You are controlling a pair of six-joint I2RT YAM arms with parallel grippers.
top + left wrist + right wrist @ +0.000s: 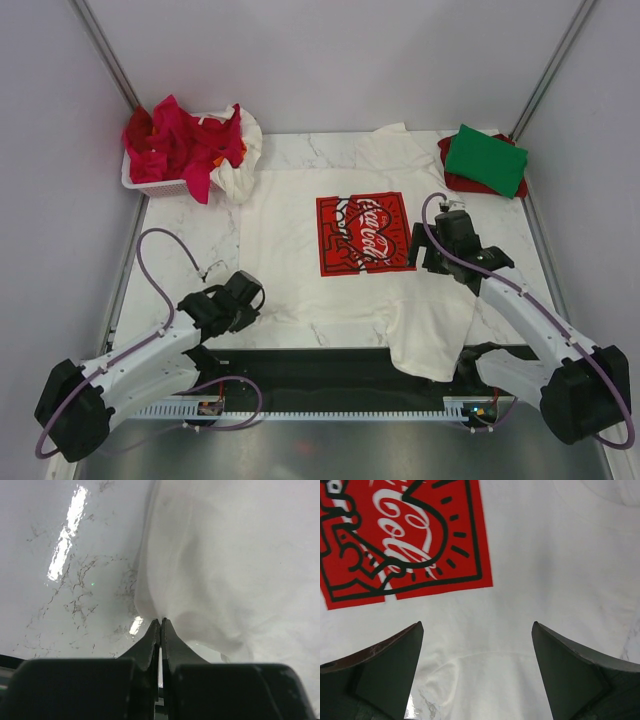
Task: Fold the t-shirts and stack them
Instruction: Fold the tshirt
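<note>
The large white t-shirt (290,240) lies spread flat on the marble table, its red Coca-Cola print (362,233) facing up. One part of it hangs over the table's front edge (432,345). My left gripper (252,292) is shut at the shirt's near left edge, and the white cloth (210,580) puckers into its tips (160,621). My right gripper (418,246) is wide open just above the shirt, right of the print (405,540), with nothing between its fingers (395,665). A folded green t-shirt (487,160) lies on a red one (452,178) at the back right.
A white plastic basket (150,186) at the back left holds crumpled red t-shirts (178,145) and a white one (242,158). Bare marble (190,225) shows left of the spread shirt. Grey walls close in the back and both sides.
</note>
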